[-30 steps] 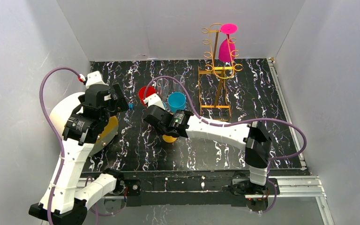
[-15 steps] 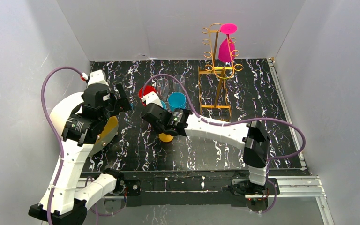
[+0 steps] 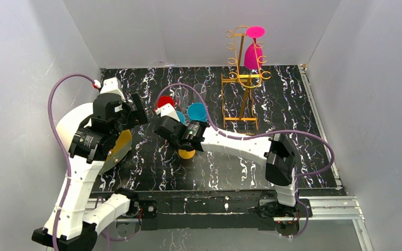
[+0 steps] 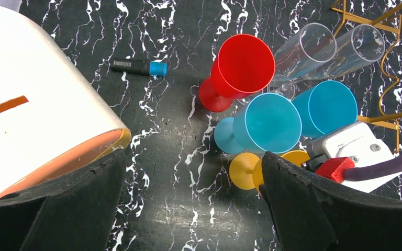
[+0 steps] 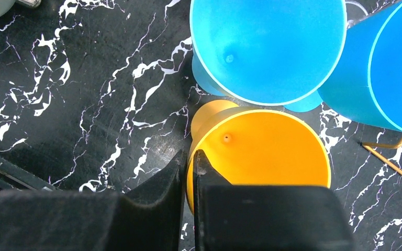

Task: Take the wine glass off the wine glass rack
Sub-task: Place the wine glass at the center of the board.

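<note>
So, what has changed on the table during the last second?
The right gripper, closed on the rim of the yellow glass, shifted a little to the left. The open left gripper eased slightly to the right. The pink wine glass still hangs on the wine glass rack.

Pink wine glass (image 3: pixel 251 56), gold rack (image 3: pixel 239 79), black white-veined table (image 3: pixel 293 104).

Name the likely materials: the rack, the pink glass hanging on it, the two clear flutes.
Rack: thin metal wire by the look of it, shiny gold finish, bent into curled loops.
Pink glass: probably plastic; opaque, even colour, soft sheen.
Clear flutes: transparent, the marbled tabletop shows through; glass or clear plastic, cannot tell which.
</note>
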`<action>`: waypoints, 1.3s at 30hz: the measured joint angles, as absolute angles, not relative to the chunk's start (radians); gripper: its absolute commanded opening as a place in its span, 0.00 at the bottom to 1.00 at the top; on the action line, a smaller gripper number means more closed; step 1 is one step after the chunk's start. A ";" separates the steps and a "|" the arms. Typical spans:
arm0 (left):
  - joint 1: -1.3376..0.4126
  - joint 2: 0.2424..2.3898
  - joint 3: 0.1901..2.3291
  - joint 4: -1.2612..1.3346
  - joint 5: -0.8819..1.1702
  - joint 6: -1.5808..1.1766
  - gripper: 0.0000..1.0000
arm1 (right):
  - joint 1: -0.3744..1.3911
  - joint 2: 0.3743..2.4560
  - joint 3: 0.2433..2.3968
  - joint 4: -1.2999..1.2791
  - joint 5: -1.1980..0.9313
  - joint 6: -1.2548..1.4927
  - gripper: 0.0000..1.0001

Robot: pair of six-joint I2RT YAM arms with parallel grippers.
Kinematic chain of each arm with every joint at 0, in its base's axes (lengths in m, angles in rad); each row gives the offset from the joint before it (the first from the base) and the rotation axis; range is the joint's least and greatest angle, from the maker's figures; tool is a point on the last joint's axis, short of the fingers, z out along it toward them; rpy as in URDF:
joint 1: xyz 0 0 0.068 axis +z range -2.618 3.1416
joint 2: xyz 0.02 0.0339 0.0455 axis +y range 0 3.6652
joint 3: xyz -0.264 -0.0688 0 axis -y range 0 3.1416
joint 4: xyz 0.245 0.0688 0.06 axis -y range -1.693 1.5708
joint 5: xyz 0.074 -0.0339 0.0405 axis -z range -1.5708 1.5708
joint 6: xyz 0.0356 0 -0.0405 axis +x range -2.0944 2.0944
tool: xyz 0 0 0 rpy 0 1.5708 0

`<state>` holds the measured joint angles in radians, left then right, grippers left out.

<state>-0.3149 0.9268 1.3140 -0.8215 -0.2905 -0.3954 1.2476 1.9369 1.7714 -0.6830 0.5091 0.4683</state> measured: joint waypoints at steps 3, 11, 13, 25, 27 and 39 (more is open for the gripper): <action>-0.315 0.927 1.314 -0.822 -0.285 -0.393 0.98 | 1.248 1.937 1.771 -0.691 0.510 0.468 0.20; -0.315 0.928 1.330 -0.823 -0.283 -0.392 0.98 | 1.248 1.937 1.783 -0.714 0.509 0.466 0.21; -0.315 0.928 1.331 -0.823 -0.283 -0.392 0.98 | 1.248 1.937 1.788 -0.722 0.507 0.466 0.21; -0.315 0.941 1.331 -0.823 -0.286 -0.391 0.98 | 1.248 1.942 1.853 -0.760 0.476 0.452 0.37; -0.315 0.943 1.331 -0.823 -0.287 -0.391 0.98 | 1.248 1.941 1.860 -0.760 0.461 0.449 0.40; -0.315 0.946 1.351 -0.823 -0.264 -0.393 0.98 | 1.250 1.650 1.727 -0.731 0.419 0.443 0.51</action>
<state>-0.3149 0.9463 1.3514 -0.8234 -0.2638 -0.3927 1.2503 1.6505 1.7267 -0.7307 0.4187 0.4431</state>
